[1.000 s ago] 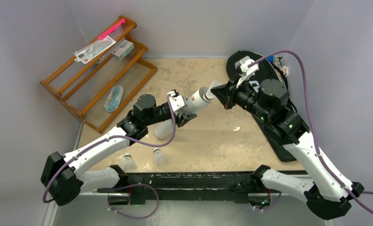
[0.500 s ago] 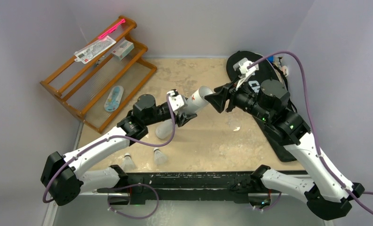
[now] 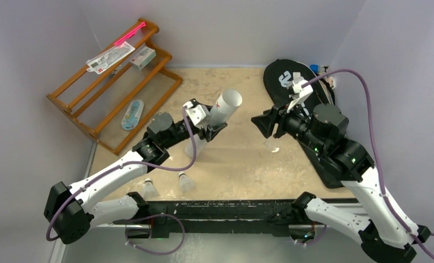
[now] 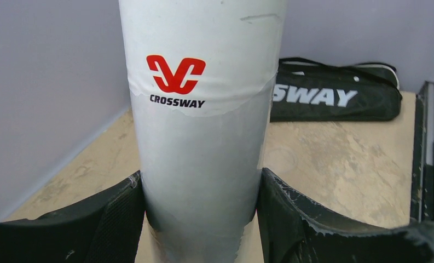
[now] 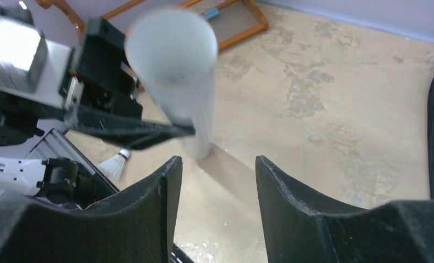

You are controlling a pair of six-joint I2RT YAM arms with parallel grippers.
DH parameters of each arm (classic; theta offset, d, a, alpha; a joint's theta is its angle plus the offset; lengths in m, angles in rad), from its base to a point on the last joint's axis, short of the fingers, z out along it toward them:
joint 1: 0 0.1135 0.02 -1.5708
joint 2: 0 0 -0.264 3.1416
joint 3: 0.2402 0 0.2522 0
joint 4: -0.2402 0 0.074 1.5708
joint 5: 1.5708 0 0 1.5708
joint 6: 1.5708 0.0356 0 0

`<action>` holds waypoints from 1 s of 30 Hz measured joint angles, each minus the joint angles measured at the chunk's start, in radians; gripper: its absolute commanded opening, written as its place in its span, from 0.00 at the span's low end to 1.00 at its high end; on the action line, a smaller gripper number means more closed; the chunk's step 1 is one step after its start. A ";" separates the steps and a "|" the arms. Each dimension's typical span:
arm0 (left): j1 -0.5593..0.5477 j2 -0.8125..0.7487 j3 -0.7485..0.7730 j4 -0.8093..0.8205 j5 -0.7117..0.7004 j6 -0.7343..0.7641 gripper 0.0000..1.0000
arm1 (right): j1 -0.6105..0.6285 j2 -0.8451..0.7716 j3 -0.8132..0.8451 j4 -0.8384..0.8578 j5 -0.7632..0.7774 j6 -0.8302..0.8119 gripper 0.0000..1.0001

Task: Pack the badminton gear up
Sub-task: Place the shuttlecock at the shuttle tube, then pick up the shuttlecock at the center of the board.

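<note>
Left gripper [image 3: 210,127] is clamped on the long white-silver tube [image 3: 223,106], one black finger [image 4: 116,216] pressed against each side of its lower part. The tube is tilted, its open mouth raised toward the back right, and in the right wrist view its lower end rests on the beige mottled table [image 3: 242,164]. The left wrist view shows a red logo with "CROSSWAY" in dark letters on the tube's white upper band [image 4: 201,82]. Right gripper [image 3: 260,123] hangs above the table to the right of the tube and apart from it, jaws spread with nothing between them; the right wrist view shows only bare table through the gap [image 5: 214,170]. Black racket-shaped bag with white lettering [image 3: 283,82] lies flat along the table's right side, partly under the right arm. Two small white feather shuttlecocks [image 3: 185,181] stand near the front edge of the table, close to the left arm and well apart from the tube's mouth. Orange wooden rack [image 3: 165,60] sits in the back left corner, off to the left of the tube. No racket can be made out in any view.
</note>
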 measured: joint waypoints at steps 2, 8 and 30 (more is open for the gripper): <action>0.004 -0.011 -0.011 0.050 -0.038 -0.022 0.26 | 0.000 -0.029 -0.036 -0.006 -0.002 0.010 0.54; 0.045 -0.018 -0.097 0.275 -0.085 -0.109 0.26 | 0.000 -0.075 -0.174 -0.025 -0.022 0.044 0.54; 0.213 0.083 -0.253 0.678 -0.220 -0.197 0.27 | 0.373 0.102 -0.644 0.285 -0.032 0.116 0.51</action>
